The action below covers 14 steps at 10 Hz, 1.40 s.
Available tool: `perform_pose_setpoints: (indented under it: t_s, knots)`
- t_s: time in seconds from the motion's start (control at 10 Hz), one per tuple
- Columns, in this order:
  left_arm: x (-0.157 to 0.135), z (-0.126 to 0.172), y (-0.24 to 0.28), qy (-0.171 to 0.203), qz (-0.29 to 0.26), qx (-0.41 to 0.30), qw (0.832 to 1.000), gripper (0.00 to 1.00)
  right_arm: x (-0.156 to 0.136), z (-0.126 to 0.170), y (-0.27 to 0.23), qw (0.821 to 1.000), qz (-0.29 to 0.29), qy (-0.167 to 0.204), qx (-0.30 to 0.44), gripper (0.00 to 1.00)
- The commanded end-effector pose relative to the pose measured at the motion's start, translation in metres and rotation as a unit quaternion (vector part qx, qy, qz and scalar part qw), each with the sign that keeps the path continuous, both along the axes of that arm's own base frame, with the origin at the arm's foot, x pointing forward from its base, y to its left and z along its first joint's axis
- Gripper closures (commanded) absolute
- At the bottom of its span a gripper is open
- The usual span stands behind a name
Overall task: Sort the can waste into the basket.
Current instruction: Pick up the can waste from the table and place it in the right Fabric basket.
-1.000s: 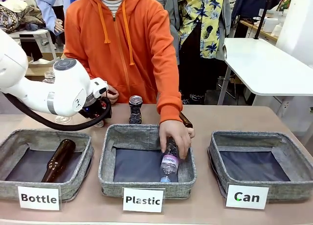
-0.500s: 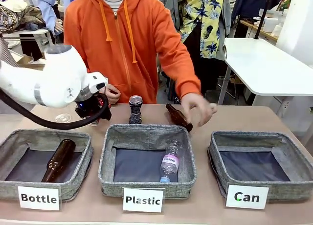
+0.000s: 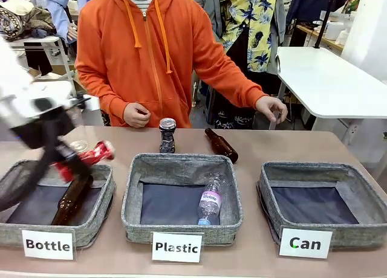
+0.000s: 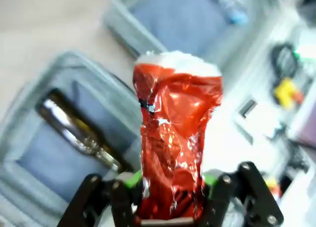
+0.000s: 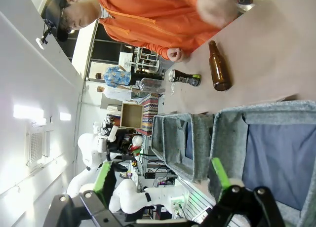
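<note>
Crushed red can (image 4: 170, 138): shiny crinkled metal, pinched between the left gripper's (image 4: 170, 187) green pads (image 4: 132, 179), over the Bottle basket's (image 3: 106, 196) grey fabric rim, well apart from the Can basket (image 3: 271, 190). Right gripper (image 5: 161, 180): jaws spread. Crushed black can (image 3: 167, 136) stands upright on the table (image 3: 290, 145).

left arm (image 3: 24, 103) showing white shell, black cable (image 3: 27, 178) | left gripper (image 4: 170, 180) showing black links, green pads, silver screws | person (image 3: 181, 30) wearing orange zip hoodie (image 3: 121, 66)

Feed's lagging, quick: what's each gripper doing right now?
Left gripper: closed on the red can.
Right gripper: open, holding nothing.
</note>
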<state>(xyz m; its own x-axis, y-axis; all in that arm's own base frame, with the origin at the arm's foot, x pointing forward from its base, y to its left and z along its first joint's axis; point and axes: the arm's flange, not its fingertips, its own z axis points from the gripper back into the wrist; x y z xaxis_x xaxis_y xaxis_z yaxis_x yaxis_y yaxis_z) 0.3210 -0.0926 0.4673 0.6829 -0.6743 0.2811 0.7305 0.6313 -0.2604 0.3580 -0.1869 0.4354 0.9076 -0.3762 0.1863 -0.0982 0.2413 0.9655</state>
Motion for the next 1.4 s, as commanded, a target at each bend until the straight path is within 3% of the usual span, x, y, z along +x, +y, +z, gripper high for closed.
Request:
perform_pose_setpoints:
  t_s: [0.0,0.1,0.2,0.4,0.5,0.6,0.7,0.8,0.9,1.0,1.1,1.2,1.3]
  knots:
    - [-0.034,-0.005,0.064,-0.009,-0.077,-0.004,0.997,1.00,0.000,0.001,-0.001,1.000,0.005,-0.014,-0.004,0.00]
    - [-0.027,-0.004,0.083,-0.004,-0.034,-0.045,0.998,1.00,0.000,0.001,-0.001,1.000,0.005,-0.014,-0.004,0.00]
    - [-0.014,0.012,0.031,0.003,-0.051,-0.008,0.999,1.00,0.000,0.001,-0.001,1.000,0.005,-0.014,-0.004,0.00]
    - [-0.014,0.012,0.031,0.003,-0.051,-0.008,0.999,1.00,0.000,0.001,-0.001,1.000,0.005,-0.014,-0.004,0.00]
    - [-0.021,0.016,0.057,0.000,-0.059,-0.018,0.998,0.95,0.000,0.001,-0.001,1.000,0.005,-0.014,-0.004,0.00]
    - [-0.025,0.020,0.036,-0.061,-0.175,-0.072,0.980,0.95,0.000,0.000,0.000,1.000,0.000,0.000,0.000,0.00]
    - [-0.021,0.024,-0.009,-0.109,-0.188,-0.097,0.971,0.95,-0.011,0.044,-0.044,0.999,-0.023,-0.034,0.017,0.00]
    - [-0.014,0.030,-0.075,-0.152,-0.240,-0.116,0.952,0.95,-0.035,0.079,-0.086,0.997,-0.029,-0.050,-0.049,0.00]
    - [-0.007,0.035,-0.141,-0.177,-0.284,-0.138,0.932,0.95,-0.052,0.095,-0.117,0.993,-0.034,-0.076,-0.086,0.00]
    - [-0.008,0.035,-0.218,-0.173,-0.336,-0.148,0.914,0.95,-0.068,0.099,-0.139,0.988,-0.041,-0.084,-0.120,0.00]
    - [-0.015,0.029,-0.295,-0.168,-0.362,-0.143,0.906,0.95,-0.079,0.096,-0.155,0.984,-0.063,-0.087,-0.143,0.00]
    - [-0.015,0.026,-0.371,-0.173,-0.378,-0.125,0.901,0.95,-0.088,0.085,-0.159,0.980,-0.064,-0.093,-0.162,0.00]
    - [-0.017,0.022,-0.430,-0.200,-0.357,-0.119,0.904,0.95,-0.095,0.074,-0.162,0.978,-0.046,-0.097,-0.181,0.00]
